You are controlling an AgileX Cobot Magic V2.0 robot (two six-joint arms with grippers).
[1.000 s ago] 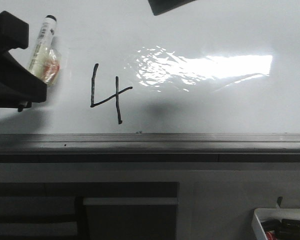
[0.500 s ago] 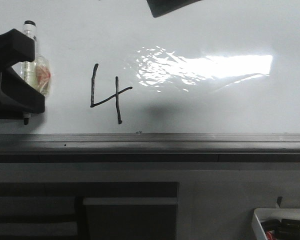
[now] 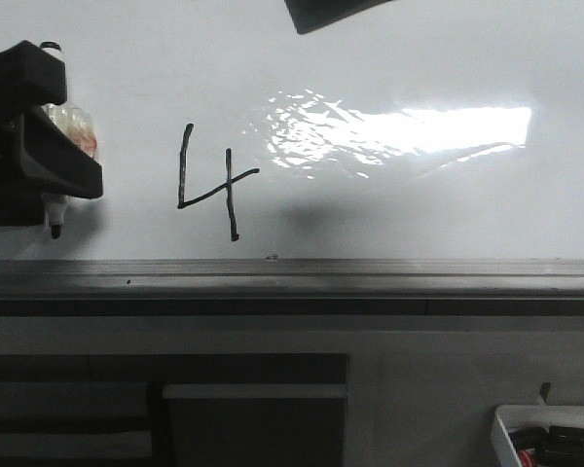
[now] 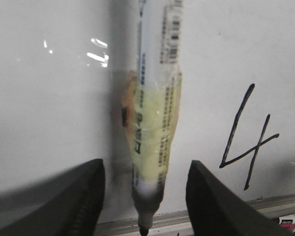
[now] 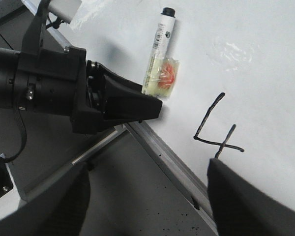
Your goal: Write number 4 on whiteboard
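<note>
Board stands upright and glossy, with a bright glare patch up and to the right of the 4. The 4 is complete: open-topped, thin black strokes, low on the board, its long stem ending just above the grey ledge that runs along the board's lower edge. Same figure shows in the left wrist view and the right wrist view.

Left gripper sits at the far left of the board, well to the left of the 4 and at about its height. Its open fingers stand around a marker, tip pointing down toward the ledge, black tip just above it; cap end points up. The marker's barrel is white, printed with a barcode, and wrapped in yellowish tape with an orange-red blotch. In the left wrist view the two fingers stand on either side of the barrel with visible gaps, so the jaws look parted; nothing clamps the marker. Whether the tip touches the board: cannot tell.

Right gripper: only the two dark fingers show at the edge of its own view, set wide apart, nothing between them.

A white bin with dark items sits well below the ledge, far to the right of the 4.
</note>
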